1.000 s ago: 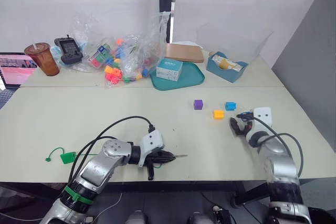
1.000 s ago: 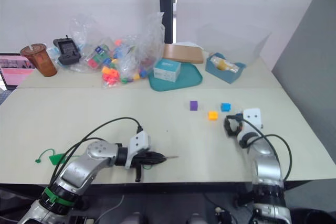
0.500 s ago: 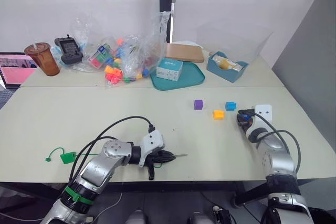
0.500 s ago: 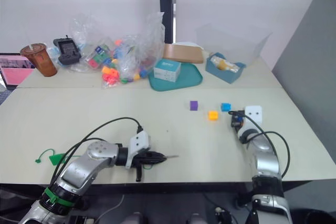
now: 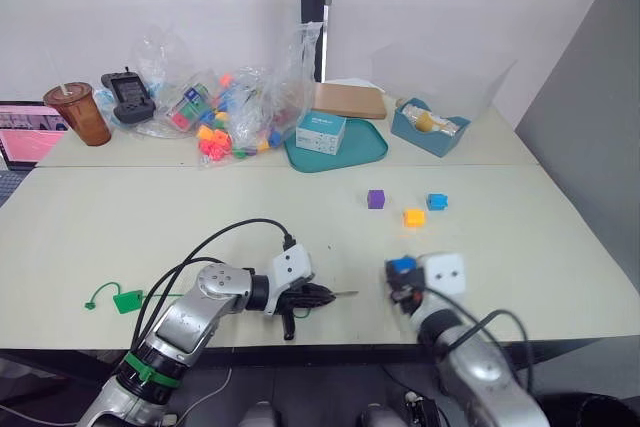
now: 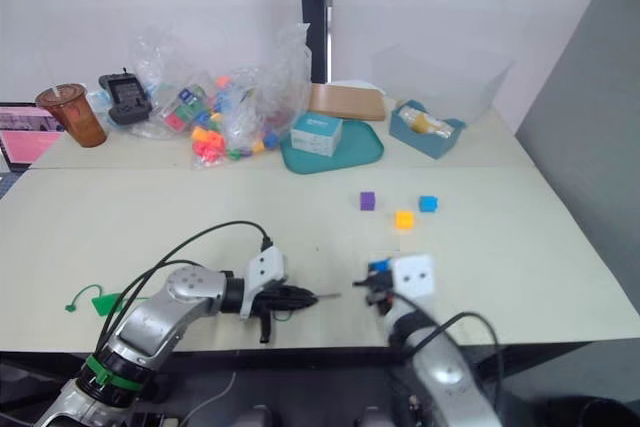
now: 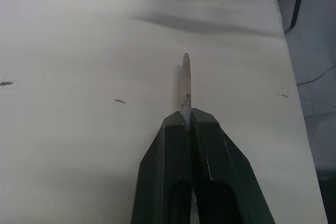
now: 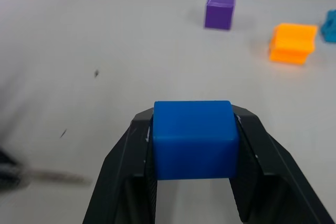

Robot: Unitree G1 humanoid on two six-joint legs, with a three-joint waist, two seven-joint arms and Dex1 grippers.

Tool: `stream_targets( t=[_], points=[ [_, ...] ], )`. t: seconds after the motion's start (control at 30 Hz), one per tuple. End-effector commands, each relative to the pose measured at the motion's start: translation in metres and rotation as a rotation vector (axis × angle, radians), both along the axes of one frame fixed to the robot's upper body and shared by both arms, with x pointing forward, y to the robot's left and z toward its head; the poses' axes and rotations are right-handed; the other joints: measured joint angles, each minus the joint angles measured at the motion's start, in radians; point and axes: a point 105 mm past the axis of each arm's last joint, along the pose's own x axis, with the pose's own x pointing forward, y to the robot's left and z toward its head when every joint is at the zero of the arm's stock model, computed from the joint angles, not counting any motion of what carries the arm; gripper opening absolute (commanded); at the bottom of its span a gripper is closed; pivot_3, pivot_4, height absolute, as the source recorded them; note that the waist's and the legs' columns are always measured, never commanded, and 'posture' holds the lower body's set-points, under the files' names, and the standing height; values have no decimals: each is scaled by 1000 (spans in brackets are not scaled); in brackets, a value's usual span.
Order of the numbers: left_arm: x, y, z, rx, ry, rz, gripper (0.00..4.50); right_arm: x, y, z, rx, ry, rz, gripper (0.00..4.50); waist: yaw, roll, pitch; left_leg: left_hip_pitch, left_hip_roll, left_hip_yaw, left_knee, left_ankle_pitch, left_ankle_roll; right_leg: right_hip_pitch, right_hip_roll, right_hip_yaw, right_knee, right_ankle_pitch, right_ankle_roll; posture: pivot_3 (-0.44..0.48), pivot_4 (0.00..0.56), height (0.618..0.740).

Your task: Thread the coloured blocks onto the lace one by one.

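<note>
Presently the right gripper [image 8: 193,129] is clamped on a blue block [image 8: 192,139], one black finger pressed to each side face. It sits near the near edge of the table [image 5: 150,217], right of centre, just right of the lace tip.

The left gripper [image 7: 188,121] has its fingers together on the stiff tip of the lace [image 7: 185,80]; the tip sticks out past the fingertips, pointing right, toward the held block. The tip lies low over the tabletop near the near edge; whether it touches the surface cannot be told. The tab end of the lace [image 5: 127,300] rests flat on the table at the near left, well apart from the left gripper.

Loose blocks sit further back, right of centre: a purple block [image 5: 376,199], an orange block [image 5: 414,217] and a second blue block [image 5: 437,201]. They are near one another, none touching, well apart from both grippers.

Bare tabletop lies between the two grippers and the loose blocks, and across the left middle.

Along the far edge: a drink cup [image 5: 71,113], a plastic bag of toy pieces [image 5: 235,112], a teal tray [image 5: 345,152] and a blue box [image 5: 432,127].
</note>
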Motion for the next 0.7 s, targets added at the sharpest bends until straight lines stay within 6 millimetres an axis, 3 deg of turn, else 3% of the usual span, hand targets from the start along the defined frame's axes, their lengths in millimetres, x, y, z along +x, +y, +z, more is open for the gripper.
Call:
stream_targets(
  t=[0.03,0.33,0.4,0.53,0.6,0.7],
  points=[
    [1,1,13,-14,-42,-22,0,2,0,-5,-19,-5,-17,1218,1,0,0,0,0,0,0,0,0,0,0,0,0,0,0,0,150,740],
    [0,3,16,-12,-45,-20,0,-4,19,-35,-7,104,44,1218,-4,0,0,0,1,0,0,0,0,0,1,0,0,0,0,0,150,740],
    [0,3,16,-12,-44,-20,0,-2,13,-26,21,71,22,2278,-3,0,0,0,1,-1,0,0,0,0,1,0,0,0,0,0,150,740],
    [-1,3,15,-14,-45,-17,0,2,1,4,53,-34,57,3543,-1,0,0,0,1,0,0,0,0,0,1,0,0,0,0,0,150,740],
    [-1,3,15,-16,-44,-16,0,2,-2,20,19,-82,169,4283,0,0,0,0,1,0,0,0,0,0,1,0,0,0,0,0,150,740],
    [-3,3,14,-16,-43,-14,0,-3,-1,36,-11,-77,420,4477,1,0,0,0,0,-1,0,0,0,1,0,0,0,0,0,0,150,740]
  ],
)
